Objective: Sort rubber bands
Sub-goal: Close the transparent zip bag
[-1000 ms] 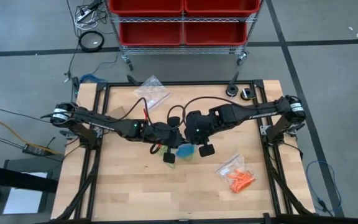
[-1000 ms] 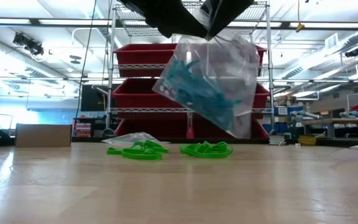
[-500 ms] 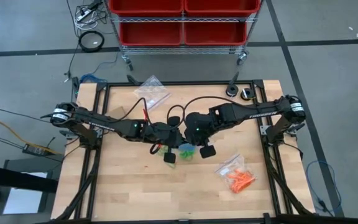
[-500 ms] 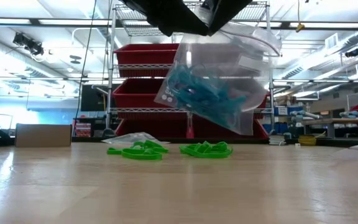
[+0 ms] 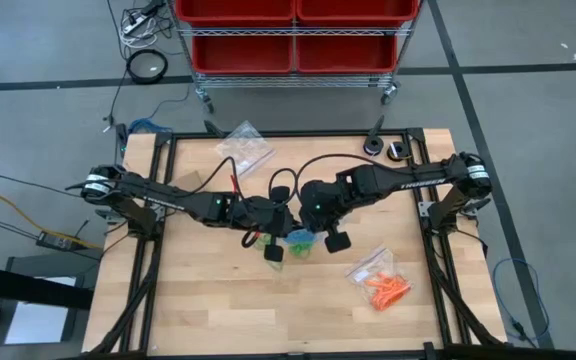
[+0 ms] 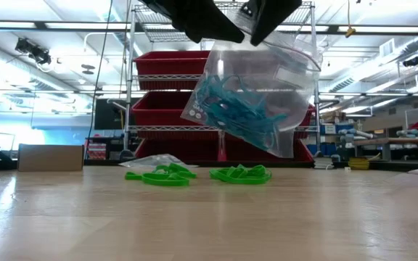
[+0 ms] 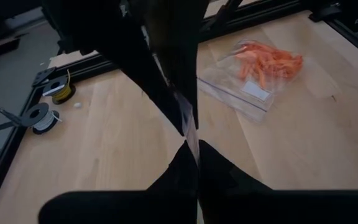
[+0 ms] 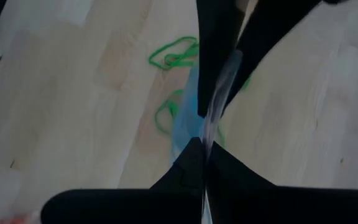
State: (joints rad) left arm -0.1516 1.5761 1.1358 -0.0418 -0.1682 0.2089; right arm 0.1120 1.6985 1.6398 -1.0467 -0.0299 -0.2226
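A clear bag of blue rubber bands [image 6: 239,110] is hanging in the air above the middle of the counter [image 5: 218,300], its mouth at the top now being pinched at two places. The left hand [image 6: 216,29] is staying clamped on one part of the bag's upper edge, and the right hand [image 6: 263,22], whose fingers were standing apart a second ago, is now closing down flat on the neighbouring part of the same edge; in both wrist views a sliver of clear film is showing between dark fingers pressed together. Since then the bag is also sitting squarer, less tipped, with its blue load slumping into the lower corner. The likely meaning is that the blue sort is finished and the two hands are working to press or seal the bag's mouth, though whether the seal is shut cannot be told. Below the bag, loose green rubber bands [image 6: 239,174] are lying in two small heaps near the counter's centre, not yet bagged. A second bag holding orange rubber bands [image 5: 384,287] is resting toward the counter's right edge, and an empty-looking clear bag [image 5: 244,146] is lying near the far edge, probably awaiting the green ones.
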